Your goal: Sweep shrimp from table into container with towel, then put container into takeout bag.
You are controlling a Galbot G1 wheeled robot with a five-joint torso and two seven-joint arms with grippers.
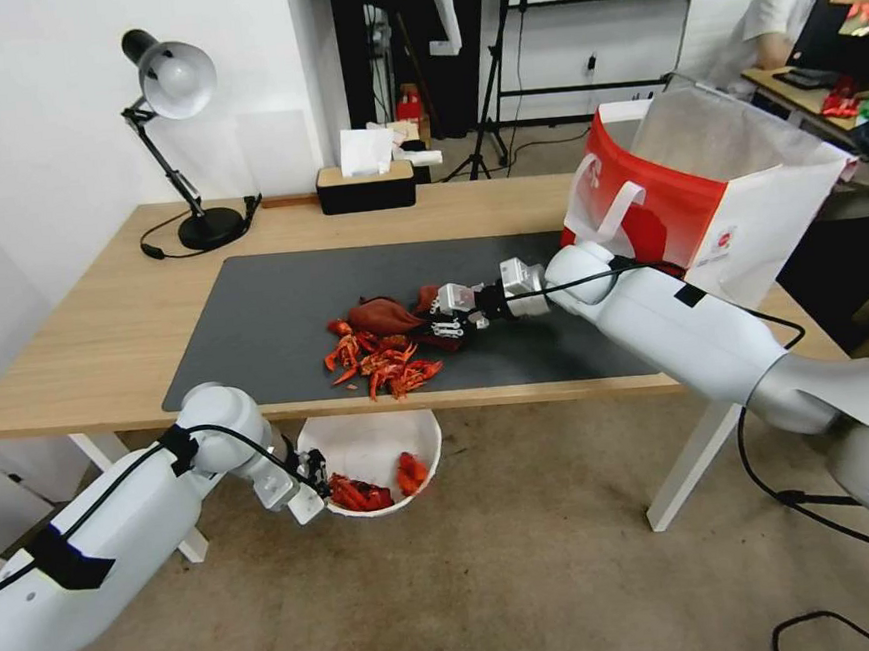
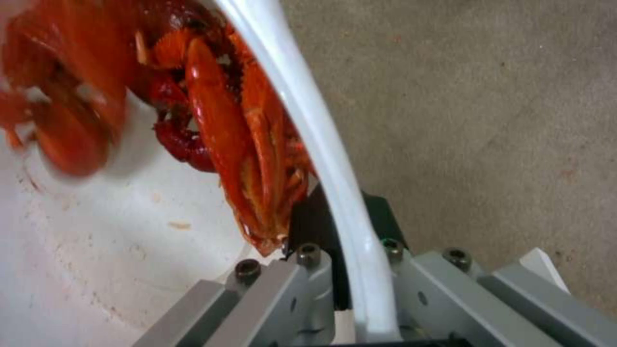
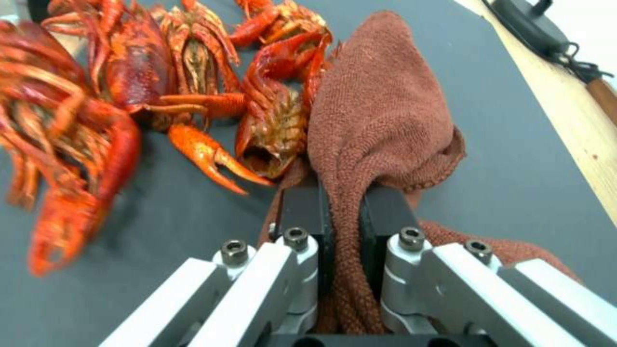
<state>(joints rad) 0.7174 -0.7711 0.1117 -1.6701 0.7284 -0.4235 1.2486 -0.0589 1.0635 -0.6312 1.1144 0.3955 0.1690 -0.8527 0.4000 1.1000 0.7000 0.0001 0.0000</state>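
Shrimp (image 1: 382, 358) lie heaped near the tabletop (image 1: 76, 364) edge, mid-sweep: the right hand (image 1: 446, 315), clamped on the towel (image 1: 386, 314), must push them down into the bowl (image 1: 373, 441) gripped by the left hand (image 1: 311, 473).

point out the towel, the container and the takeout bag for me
towel (image 3: 385, 96), right wrist view, on the fuzzy bunched part ahead of the fingers.
container (image 1: 364, 446), head view, on the bare white inside wall.
takeout bag (image 1: 660, 197), head view, on the red front panel.
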